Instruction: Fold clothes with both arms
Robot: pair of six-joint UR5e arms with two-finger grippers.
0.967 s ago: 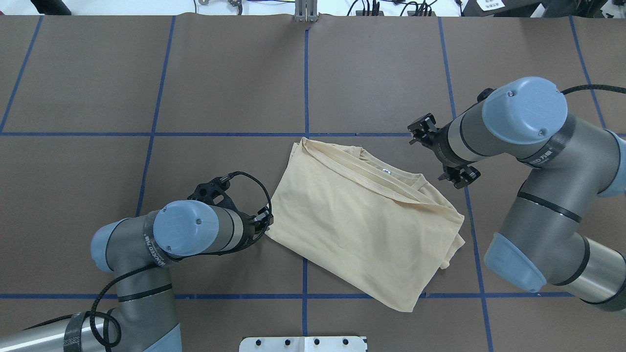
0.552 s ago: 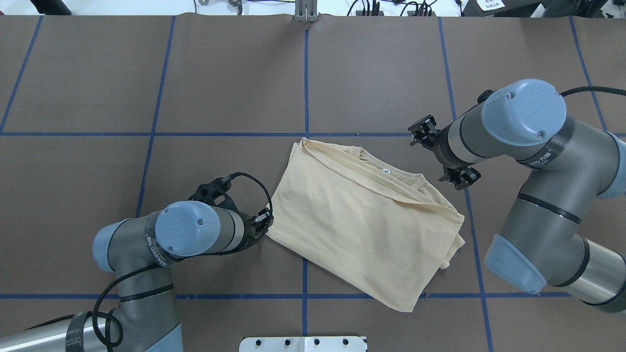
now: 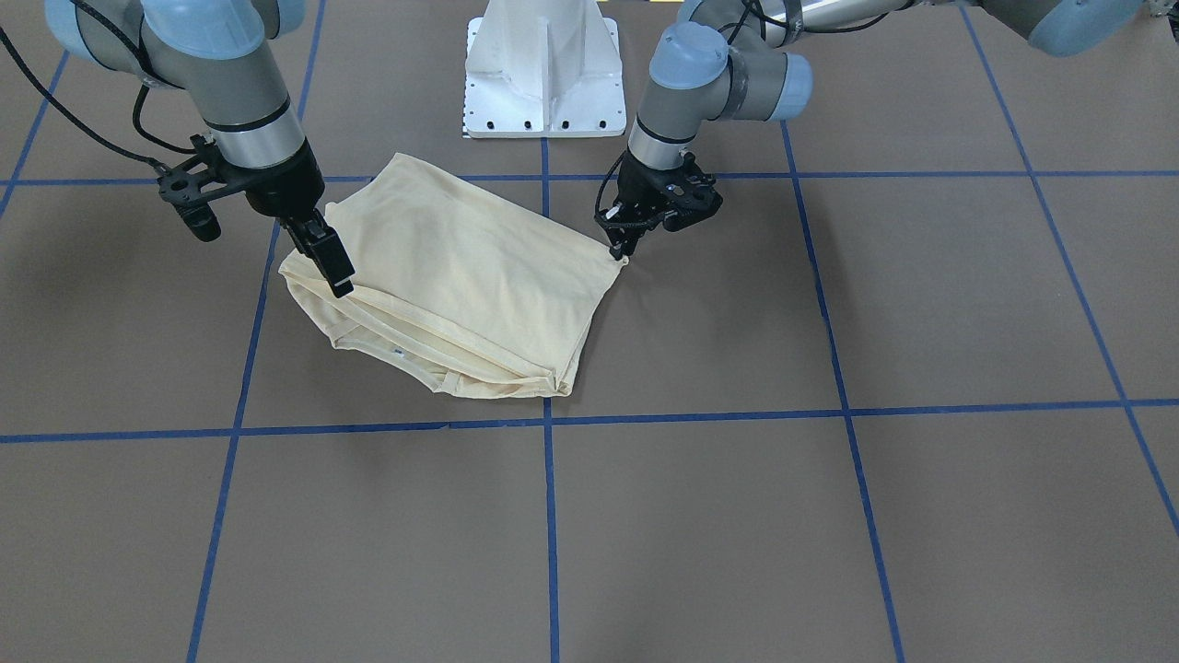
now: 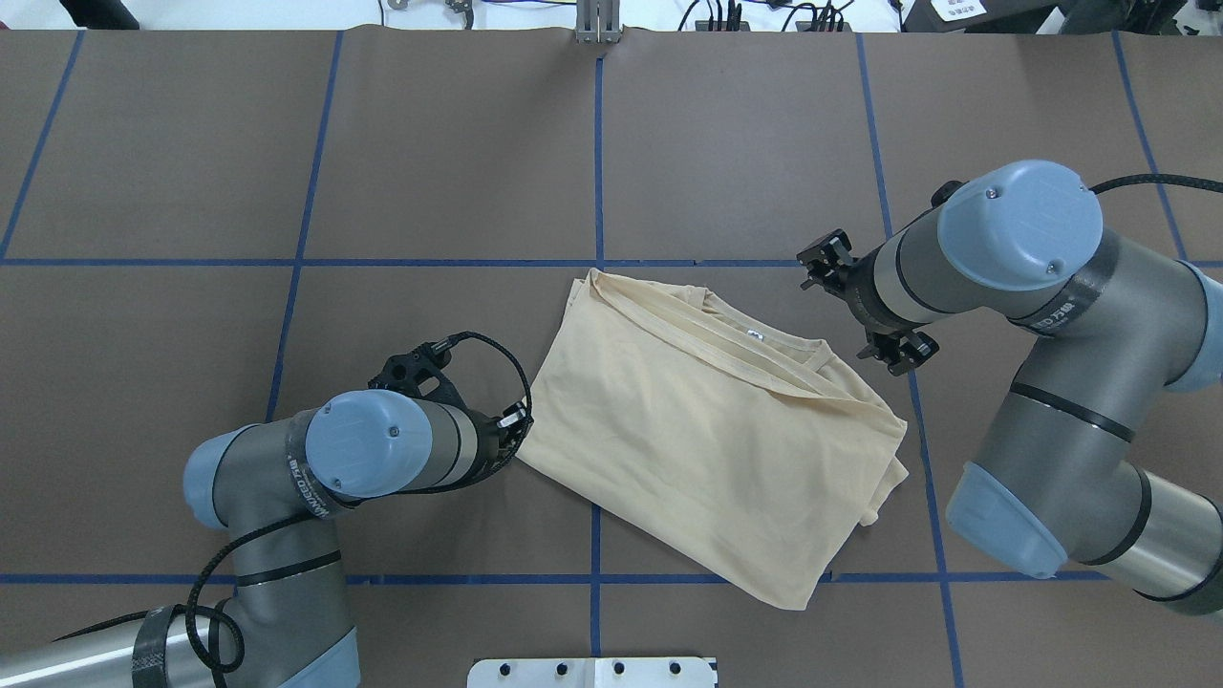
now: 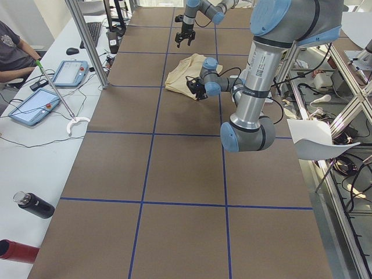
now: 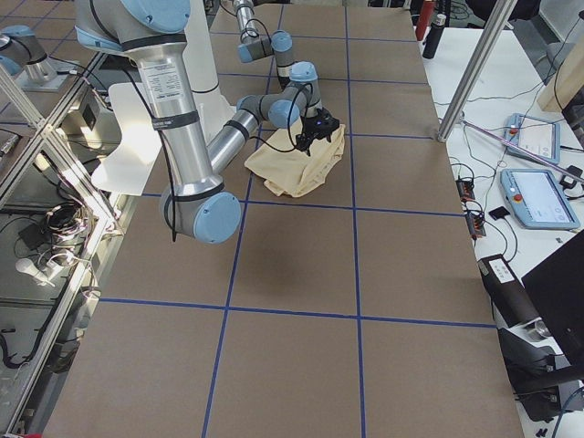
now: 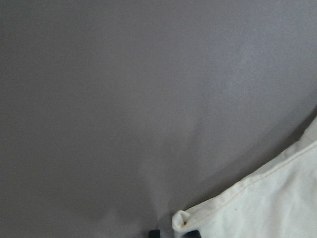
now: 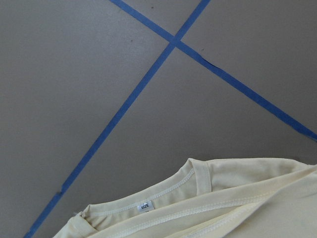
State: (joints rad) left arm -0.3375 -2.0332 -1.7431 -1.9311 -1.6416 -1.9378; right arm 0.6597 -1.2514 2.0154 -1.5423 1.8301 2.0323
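Seen from behind the robot, with twelve o'clock at the far edge of the table (image 4: 191, 172), the left arm (image 4: 368, 457) is reaching in from about eight o'clock. The left gripper (image 3: 619, 247) is pointing down at the nine o'clock corner of the shirt (image 4: 707, 440). In the left wrist camera its two black fingertips (image 7: 154, 233) are still a little apart, closing around the small curled corner of the hem.

The shirt, pale cream-yellow, is lying folded into a rough rectangle on the brown table. It is tilted so that its long sides are running from ten o'clock towards four o'clock. It is resting just at five o'clock of a crossing in the blue tape lines (image 4: 598, 172). Its ribbed collar (image 8: 173, 191), with a small white tag (image 8: 144, 206), is showing along the edge facing one o'clock.

The right arm (image 4: 1013, 239) is coming in from about four o'clock and bending back towards the shirt's two o'clock side. The right gripper (image 3: 333, 272) is hanging over the shirt's edge near the collar. Its jaws are spread wide, and it is not touching the cloth.

At six o'clock, at the near table edge, the white pedestal (image 3: 543, 64) is standing.
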